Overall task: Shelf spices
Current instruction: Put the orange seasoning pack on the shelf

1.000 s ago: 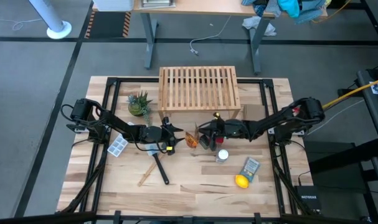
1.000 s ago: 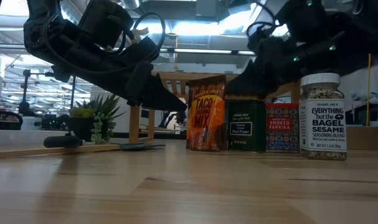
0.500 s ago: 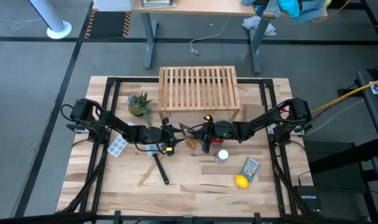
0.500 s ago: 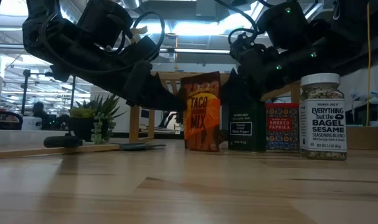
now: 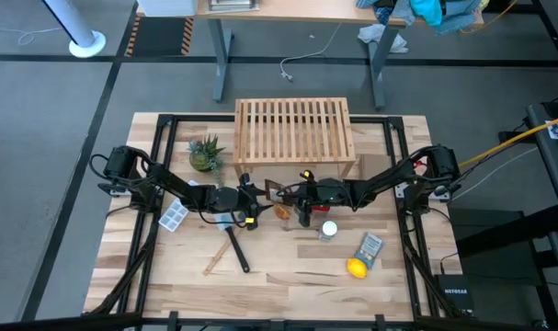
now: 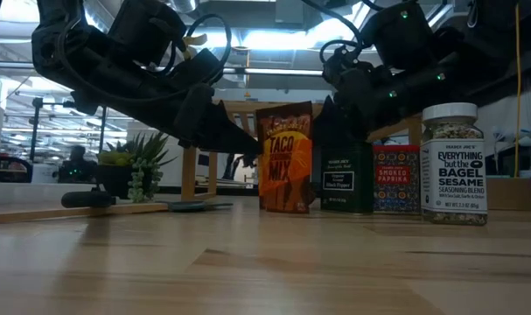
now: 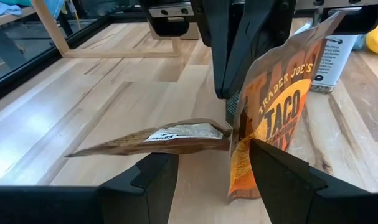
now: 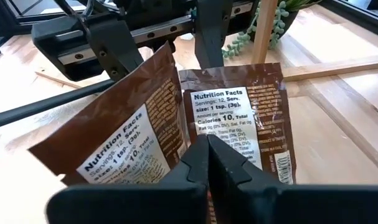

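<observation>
1. Your right claw [image 5: 280, 196] is pinched together on a taco mix packet [image 6: 285, 157], just in front of the shelf [image 5: 294, 131].
2. Your left claw [image 5: 260, 197] reaches in low opposite, fingers apart beside that packet.
3. Since half a second ago, the packet has tipped slightly more upright; both arms have barely moved.

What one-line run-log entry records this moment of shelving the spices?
right gripper: shut on flat brown-backed packet | left gripper: open, beside upright orange taco-mix packet | slatted wooden shelf: top bare

Black box [image 6: 345, 179] partly behind taco packet [image 6: 286, 157]
</observation>
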Robot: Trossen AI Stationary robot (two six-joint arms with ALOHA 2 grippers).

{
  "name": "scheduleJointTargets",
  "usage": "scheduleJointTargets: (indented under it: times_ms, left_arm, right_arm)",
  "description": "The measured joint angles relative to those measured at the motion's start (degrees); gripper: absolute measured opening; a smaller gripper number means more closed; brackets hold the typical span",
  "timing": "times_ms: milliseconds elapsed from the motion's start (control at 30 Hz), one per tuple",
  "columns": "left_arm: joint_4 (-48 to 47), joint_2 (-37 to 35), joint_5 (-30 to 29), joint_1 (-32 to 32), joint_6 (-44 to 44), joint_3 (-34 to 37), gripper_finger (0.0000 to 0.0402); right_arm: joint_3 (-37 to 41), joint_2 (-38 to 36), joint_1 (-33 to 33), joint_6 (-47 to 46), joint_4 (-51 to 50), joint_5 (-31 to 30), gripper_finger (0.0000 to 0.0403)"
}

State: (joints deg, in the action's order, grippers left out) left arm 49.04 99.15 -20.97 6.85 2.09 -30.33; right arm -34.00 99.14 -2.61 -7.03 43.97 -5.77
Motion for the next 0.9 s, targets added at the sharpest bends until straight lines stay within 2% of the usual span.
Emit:
scheduleJointTargets:
  times_ms: [300, 900]
  left_arm:
    - [4.56, 0.00, 0.33, 0.77, -2.87, -0.04, 0.0190]
    - [3.83, 0.00, 1.91, 1.09, -9.79, -4.12, 0.0190]
  right_arm:
    - [0.00, 0.01, 0.00, 0.02, 0.02, 0.43, 0.0004]
    - [0.00, 0.00, -0.04, 1.12, 2.34, 0.89, 0.0008]
